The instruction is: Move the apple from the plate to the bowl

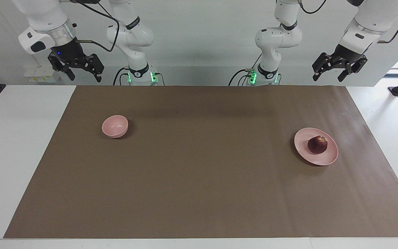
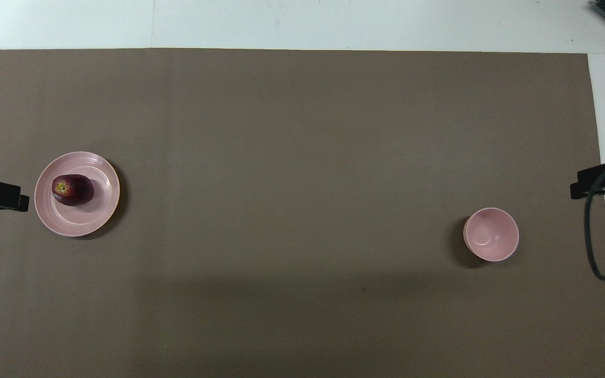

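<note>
Still apple (image 1: 317, 144) on plate (image 1: 304, 152)

White arms (image 1: 130, 31) — black cables.

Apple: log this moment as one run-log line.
apple on plate | bowl empty | both tools raised, open

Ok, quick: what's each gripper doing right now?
Left gripper: open, empty, raised at the left arm's end of the table.
Right gripper: open, empty, raised at the right arm's end.
</note>
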Available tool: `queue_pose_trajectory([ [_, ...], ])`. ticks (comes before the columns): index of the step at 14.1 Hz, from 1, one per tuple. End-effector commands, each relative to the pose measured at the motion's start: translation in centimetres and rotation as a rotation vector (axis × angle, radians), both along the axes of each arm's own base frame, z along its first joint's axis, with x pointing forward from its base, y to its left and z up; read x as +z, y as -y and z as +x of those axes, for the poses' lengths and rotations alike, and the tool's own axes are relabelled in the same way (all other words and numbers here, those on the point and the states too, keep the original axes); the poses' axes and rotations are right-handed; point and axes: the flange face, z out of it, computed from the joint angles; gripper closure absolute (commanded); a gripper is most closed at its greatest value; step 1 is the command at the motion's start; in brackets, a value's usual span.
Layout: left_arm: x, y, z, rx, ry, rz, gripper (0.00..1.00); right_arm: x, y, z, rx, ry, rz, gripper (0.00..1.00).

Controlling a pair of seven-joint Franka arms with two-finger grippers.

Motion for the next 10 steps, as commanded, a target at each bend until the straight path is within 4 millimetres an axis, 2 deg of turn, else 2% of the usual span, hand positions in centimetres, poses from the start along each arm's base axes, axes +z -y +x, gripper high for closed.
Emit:
queue_pose_trajectory([
  [1,-0.4,-0.2,-2.02,-0.013,-0.023,0.021,0.0,0.38,0.3,-0.47,-0.011,0.006,0.012,0.0],
  [2,-0.66,-0.27,-2.49,-0.013,-0.024,0.022,0.0,0.24,0.2,-0.47,-0.009,0.003,0.013,0.0],
  [10,-1.27,-0.26,-2.63,-0.005,-0.043,0.021,0.0,0.04,-0.26,-1.06,-0.006,-0.003,0.012,0.0],
])
